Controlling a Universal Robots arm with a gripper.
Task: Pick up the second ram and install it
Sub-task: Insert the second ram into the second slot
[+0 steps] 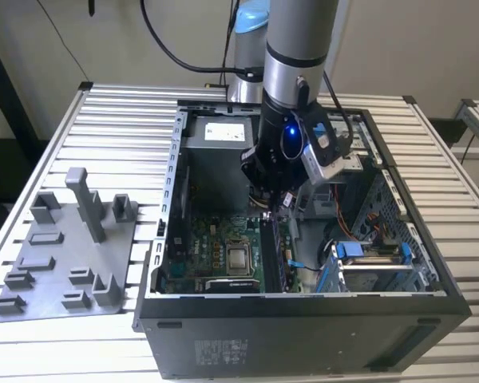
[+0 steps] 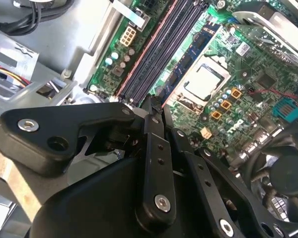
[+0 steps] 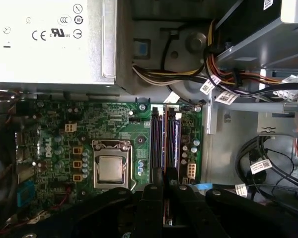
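The hand (image 1: 277, 194) hangs inside the open computer case (image 1: 431, 263), directly over the motherboard's memory slots (image 3: 164, 141), its fingers (image 2: 154, 119) closed edge-on around the second ram (image 3: 164, 191) so the stick lines up lengthwise with a slot.

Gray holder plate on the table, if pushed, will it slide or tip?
The gray holder plate looks flat and wide, so it would probably slide rather than tip. It seems stiff moulded plastic, likely light; the ribbed table may snag it.
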